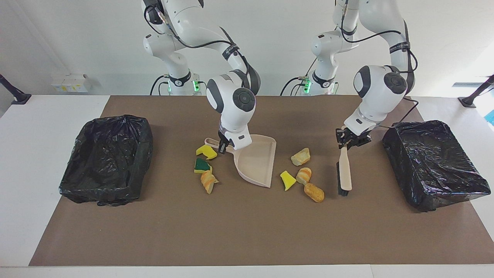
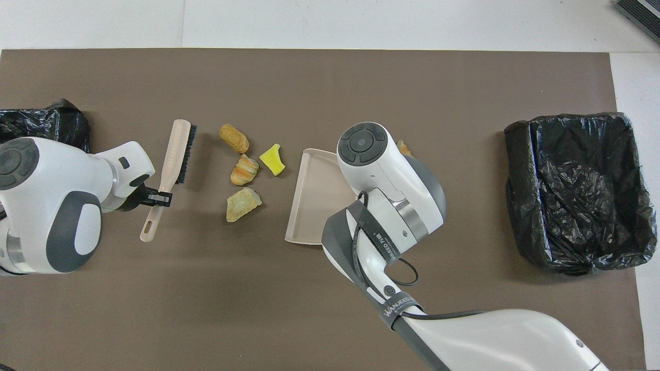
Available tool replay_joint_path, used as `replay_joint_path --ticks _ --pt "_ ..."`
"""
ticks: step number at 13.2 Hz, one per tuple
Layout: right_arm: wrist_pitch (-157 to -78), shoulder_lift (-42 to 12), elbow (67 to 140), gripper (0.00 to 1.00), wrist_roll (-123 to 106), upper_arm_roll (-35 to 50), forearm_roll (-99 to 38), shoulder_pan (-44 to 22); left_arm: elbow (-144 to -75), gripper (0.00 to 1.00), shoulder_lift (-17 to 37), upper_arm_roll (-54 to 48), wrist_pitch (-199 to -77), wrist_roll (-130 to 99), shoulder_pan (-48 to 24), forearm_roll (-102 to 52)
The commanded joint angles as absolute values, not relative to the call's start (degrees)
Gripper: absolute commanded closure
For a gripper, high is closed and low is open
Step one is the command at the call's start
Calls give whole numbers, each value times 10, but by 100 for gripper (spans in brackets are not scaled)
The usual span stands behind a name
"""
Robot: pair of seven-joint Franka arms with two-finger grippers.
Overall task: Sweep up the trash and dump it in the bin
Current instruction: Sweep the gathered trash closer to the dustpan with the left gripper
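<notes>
Seven scraps of trash all lie on the brown desk mat, none yet in the beige plastic dustpan or either black-bagged bin: four, among them a yellow sponge wedge and a tan bread-like lump, near the pan's mouth, three more beside its handle. The right gripper is clamped on that handle. The left gripper is clamped on the beige hand brush, apart from the scraps, so sweeping and dumping remain.

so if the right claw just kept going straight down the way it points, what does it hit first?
The right claw points down, shut on the dustpan handle. Straight on it would likely meet the brown mat beneath the handle; the gap is hard to judge.
</notes>
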State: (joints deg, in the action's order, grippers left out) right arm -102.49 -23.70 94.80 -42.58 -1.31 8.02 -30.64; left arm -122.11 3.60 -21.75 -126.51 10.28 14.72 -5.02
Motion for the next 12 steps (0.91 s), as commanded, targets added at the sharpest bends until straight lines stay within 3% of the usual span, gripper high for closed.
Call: replay_joint_path --ticks 1,3,5,12 --pt "-1030 -221 969 100 -406 -11 83 -305 -1166 100 104 -224 -1295 102 126 -39" --pt "-1031 -221 969 100 -390 -11 82 -305 -1172 100 117 -224 -1308 98 86 -39" --pt "-1032 -221 970 100 -390 -11 82 -306 -1210 100 103 -224 -1302 86 61 -39" --pt "-1033 -220 970 100 -390 -10 82 -308 -1230 100 66 -228 -1251 -91 -103 -43"
